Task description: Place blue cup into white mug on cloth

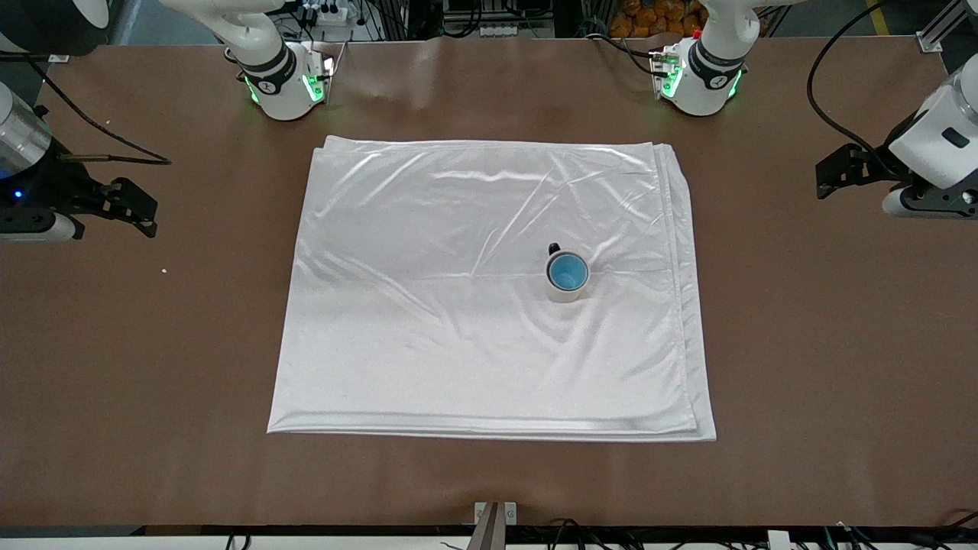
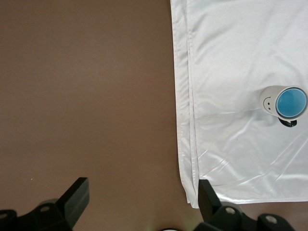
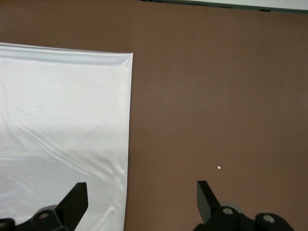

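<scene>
The blue cup (image 1: 568, 271) sits upright inside the white mug (image 1: 567, 291), which stands on the cloth (image 1: 458, 344) toward the left arm's edge of the worktop (image 1: 825, 344). The placement looks done. The left gripper (image 2: 139, 202) hangs released over bare worktop beside the cloth, the closer arm. The right gripper (image 3: 142, 202) waits released at its own edge.

Colours on the table
A shiny white cloth (image 1: 428, 305) is lying on the brown table (image 1: 825, 344); the off-white white mug (image 2: 270, 100), black-handled with dark face dots, is showing the blue cup (image 1: 568, 272).
</scene>
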Tool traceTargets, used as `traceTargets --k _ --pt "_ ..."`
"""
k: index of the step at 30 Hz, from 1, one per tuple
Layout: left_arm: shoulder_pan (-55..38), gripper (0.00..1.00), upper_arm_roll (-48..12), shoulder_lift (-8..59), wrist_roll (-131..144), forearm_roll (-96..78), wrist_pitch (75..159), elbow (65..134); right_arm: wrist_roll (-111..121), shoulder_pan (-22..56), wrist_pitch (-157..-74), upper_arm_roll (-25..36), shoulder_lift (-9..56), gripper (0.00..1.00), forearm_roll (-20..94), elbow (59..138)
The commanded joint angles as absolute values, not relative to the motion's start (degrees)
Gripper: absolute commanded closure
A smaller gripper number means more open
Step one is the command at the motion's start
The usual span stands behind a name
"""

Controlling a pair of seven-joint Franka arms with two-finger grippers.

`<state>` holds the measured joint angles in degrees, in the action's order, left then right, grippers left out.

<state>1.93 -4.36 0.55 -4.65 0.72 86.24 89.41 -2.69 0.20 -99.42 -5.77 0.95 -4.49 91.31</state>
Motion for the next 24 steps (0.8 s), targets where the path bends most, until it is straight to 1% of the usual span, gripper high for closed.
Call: traceTargets --k 1,6,18,24 --pt "0.88 0.0 -3.34 -0.88 -5.54 -0.7 86.66 90.44 -1.93 -0.53 -99.67 -6.33 0.79 0.0 -3.34 91.76" --pt "0.88 0.0 -3.34 -0.88 -5.45 -1.32 86.66 90.44 -1.76 -0.88 -99.41 -6.06 0.7 0.0 1.4 91.85" --pt "0.88 0.0 -3.34 -0.7 -5.36 -1.23 86.66 90.44 -1.76 -0.88 -99.23 -5.89 0.7 0.0 1.23 91.85" --pt "0.88 0.0 -3.34 -0.44 -5.27 -1.05 88.68 90.53 -1.67 -0.79 -99.23 -5.54 0.7 0.0 1.05 91.93"
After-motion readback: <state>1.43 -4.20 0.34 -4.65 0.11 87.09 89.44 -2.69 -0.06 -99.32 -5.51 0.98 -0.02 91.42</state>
